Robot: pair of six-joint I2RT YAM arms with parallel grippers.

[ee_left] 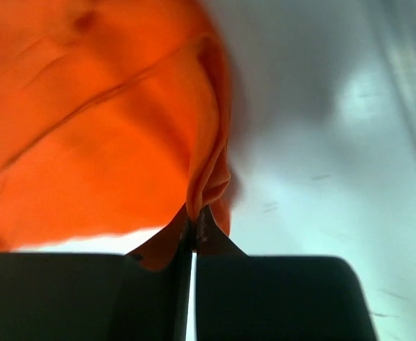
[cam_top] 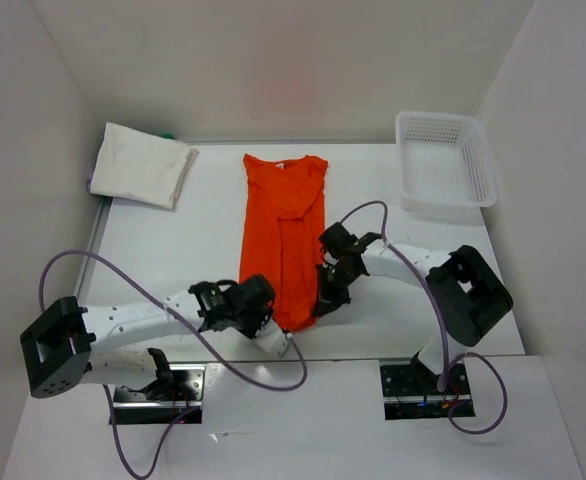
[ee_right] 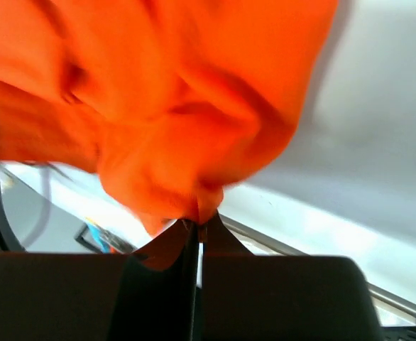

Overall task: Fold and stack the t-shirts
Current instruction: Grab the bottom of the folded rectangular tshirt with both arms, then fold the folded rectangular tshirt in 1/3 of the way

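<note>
The orange-red t-shirt (cam_top: 283, 230) lies lengthwise on the table, folded narrow, collar toward the back. My left gripper (cam_top: 263, 318) is shut on its near left hem corner; the left wrist view shows the cloth (ee_left: 123, 128) pinched between the tips of the left gripper (ee_left: 195, 226). My right gripper (cam_top: 325, 300) is shut on the near right hem; in the right wrist view the bunched cloth (ee_right: 179, 106) hangs from the right gripper (ee_right: 197, 226). A folded white t-shirt (cam_top: 143, 163) rests at the back left, with a sliver of green cloth (cam_top: 165, 134) behind it.
A white mesh basket (cam_top: 445, 162) stands at the back right corner. White walls enclose the table on three sides. The arm bases and purple cables (cam_top: 273, 375) sit along the near edge.
</note>
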